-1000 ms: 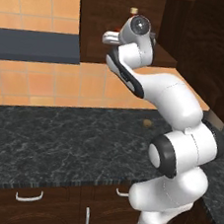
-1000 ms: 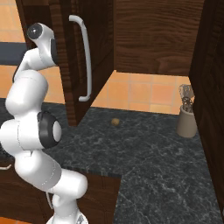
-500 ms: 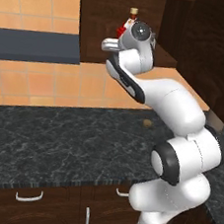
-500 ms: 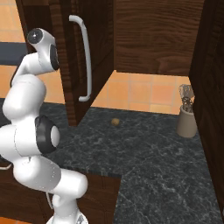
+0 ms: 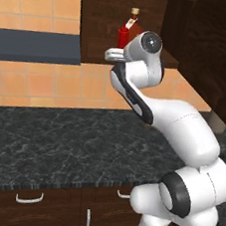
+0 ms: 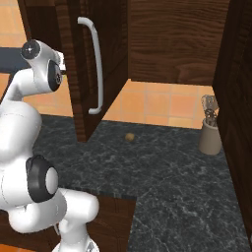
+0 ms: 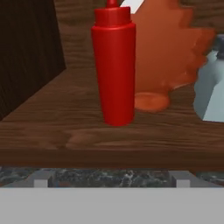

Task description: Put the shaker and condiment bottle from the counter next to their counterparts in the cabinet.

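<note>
The red condiment bottle [image 7: 114,65] stands upright and free on the wooden shelf of the cabinet [image 7: 52,131]. Close behind it to the right is the red-brown flask [image 7: 168,52]. A pale blue shaker [image 7: 212,92] is cut off by the right edge of the hand view, so I cannot tell which shaker it is. My gripper [image 7: 111,179] is open in front of the shelf's edge, its fingertips [image 7: 40,178] wide apart with nothing between them. In the left base view the bottle [image 5: 123,36] and the flask [image 5: 133,18] show just above my raised hand.
The open cabinet door with its silver handle [image 6: 96,69] hangs right of my arm. The black marbled counter [image 5: 56,143] runs below, with a small brown lump [image 6: 129,137] and a utensil holder [image 6: 211,135] on it. A dark hood [image 5: 35,48] is at the left.
The gripper has opened and let go of the red bottle, which now stands on the shelf. The hand has drawn back from the cabinet and dropped a little.
</note>
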Tool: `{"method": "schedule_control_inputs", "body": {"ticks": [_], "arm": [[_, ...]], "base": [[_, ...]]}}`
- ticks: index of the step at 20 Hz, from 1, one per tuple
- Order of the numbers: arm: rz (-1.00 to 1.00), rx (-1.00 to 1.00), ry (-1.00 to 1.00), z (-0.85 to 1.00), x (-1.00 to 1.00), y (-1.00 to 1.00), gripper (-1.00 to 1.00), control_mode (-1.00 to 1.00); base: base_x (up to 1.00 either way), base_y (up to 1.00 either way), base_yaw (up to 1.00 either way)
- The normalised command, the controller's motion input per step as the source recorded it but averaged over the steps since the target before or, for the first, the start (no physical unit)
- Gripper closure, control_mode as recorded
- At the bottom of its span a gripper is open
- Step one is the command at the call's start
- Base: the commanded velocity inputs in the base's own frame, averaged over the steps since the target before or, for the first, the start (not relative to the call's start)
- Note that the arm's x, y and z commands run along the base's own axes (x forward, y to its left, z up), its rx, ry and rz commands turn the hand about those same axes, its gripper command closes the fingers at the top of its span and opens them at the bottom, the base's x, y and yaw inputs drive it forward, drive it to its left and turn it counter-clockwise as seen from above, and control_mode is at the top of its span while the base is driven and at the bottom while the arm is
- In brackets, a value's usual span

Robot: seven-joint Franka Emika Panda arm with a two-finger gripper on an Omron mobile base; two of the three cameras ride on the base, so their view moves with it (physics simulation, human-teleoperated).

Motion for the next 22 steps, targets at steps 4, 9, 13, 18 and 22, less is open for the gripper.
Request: {"method": "schedule_control_inputs", "body": {"ticks": [4,9,13,18,22], "arm": [[0.03,0.00,0.00,-0.16,-0.75,0.03,-1.00,-1.00],[0.04,0.00,0.00,-0.25,-0.94,0.08,-1.00,-1.00],[0.05,0.00,0.00,-0.24,-1.00,0.11,-1.00,-1.00],[0.06,0.00,-0.04,-0.20,-1.00,0.10,-1.00,-1.00],[0.05,0.00,-0.05,-0.12,-1.00,0.16,-1.00,-1.00]], "base": [[0.00,0.00,0.00],[0.00,0.00,0.00],[0.00,0.00,0.00],[0.00,0.00,0.00],[0.00,0.00,0.00]]}}
